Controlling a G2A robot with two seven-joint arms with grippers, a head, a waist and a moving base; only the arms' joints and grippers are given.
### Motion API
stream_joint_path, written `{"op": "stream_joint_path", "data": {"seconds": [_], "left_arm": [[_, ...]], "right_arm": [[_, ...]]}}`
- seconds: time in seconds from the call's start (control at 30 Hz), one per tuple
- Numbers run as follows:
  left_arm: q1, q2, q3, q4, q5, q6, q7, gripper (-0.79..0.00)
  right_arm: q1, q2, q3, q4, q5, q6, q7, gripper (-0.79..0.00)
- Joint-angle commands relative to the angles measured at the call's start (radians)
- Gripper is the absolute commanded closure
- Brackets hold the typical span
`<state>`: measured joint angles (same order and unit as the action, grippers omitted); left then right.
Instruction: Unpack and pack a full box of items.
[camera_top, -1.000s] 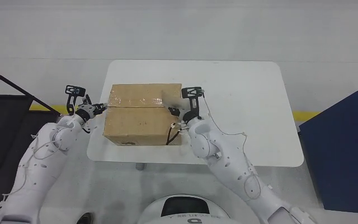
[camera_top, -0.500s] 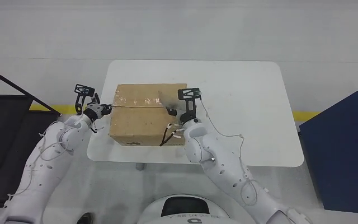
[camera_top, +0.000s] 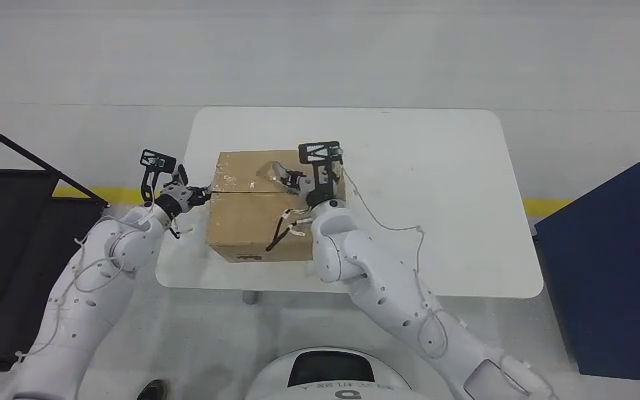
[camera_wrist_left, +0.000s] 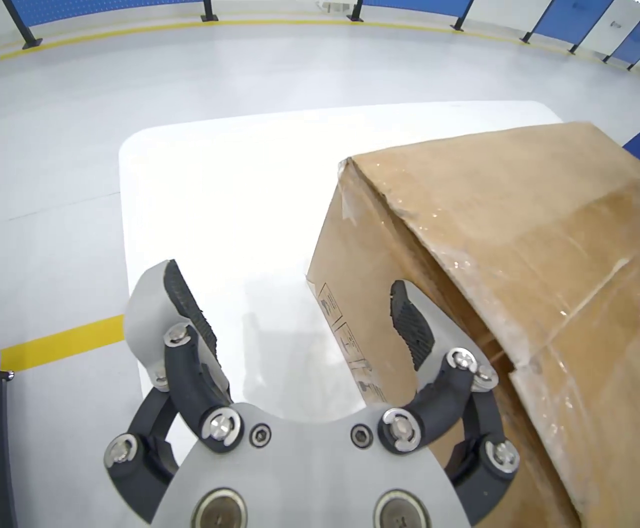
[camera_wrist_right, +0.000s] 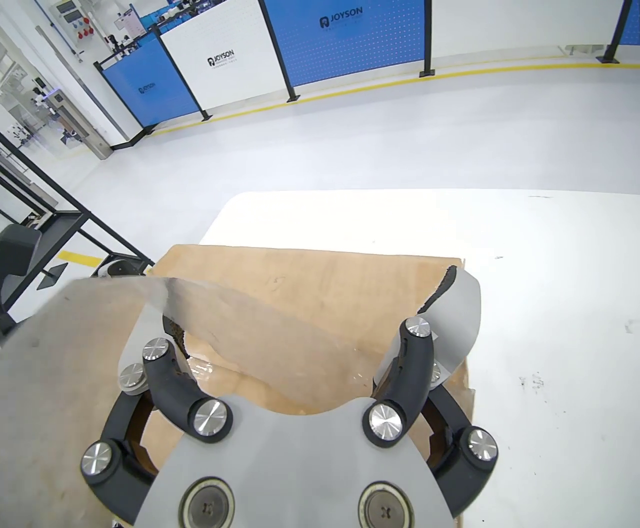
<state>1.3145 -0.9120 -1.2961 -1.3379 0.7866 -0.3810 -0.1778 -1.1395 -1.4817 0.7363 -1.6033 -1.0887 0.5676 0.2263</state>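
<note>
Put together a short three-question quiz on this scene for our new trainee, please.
1. True or false: the cardboard box stands on the white table.
2. The left gripper is: A) open, beside the box's side; B) shut on a flap; C) inside the box.
3. Fill in: the right gripper is open above the box's ____.

Key: 1 true; 2 A; 3 top.
</note>
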Motion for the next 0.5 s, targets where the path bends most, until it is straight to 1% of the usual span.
{"op": "stream_joint_path", "data": {"seconds": [0.0,0.13,0.23,0.33,0.47], "left_arm": [[0.006,-0.001,-0.004,-0.004,0.001,-0.001,0.004,-0.785],[0.015,-0.002,-0.015,-0.01,-0.002,-0.003,0.009,-0.785],[0.022,-0.003,-0.024,-0.013,-0.004,-0.004,0.011,-0.785],[0.028,-0.004,-0.033,-0.015,-0.007,-0.006,0.014,-0.785],[0.036,-0.005,-0.048,-0.013,-0.012,-0.009,0.019,-0.785]], "right_arm": [[0.023,-0.012,-0.014,0.003,-0.003,0.022,0.017,-0.785],[0.055,-0.033,-0.046,0.01,-0.012,0.057,0.039,-0.785],[0.07,-0.049,-0.07,0.007,-0.007,0.059,0.067,-0.785],[0.078,-0.059,-0.059,-0.036,0.111,-0.021,0.179,-0.785],[0.068,-0.065,-0.024,-0.073,0.164,-0.033,0.175,-0.785]]}}
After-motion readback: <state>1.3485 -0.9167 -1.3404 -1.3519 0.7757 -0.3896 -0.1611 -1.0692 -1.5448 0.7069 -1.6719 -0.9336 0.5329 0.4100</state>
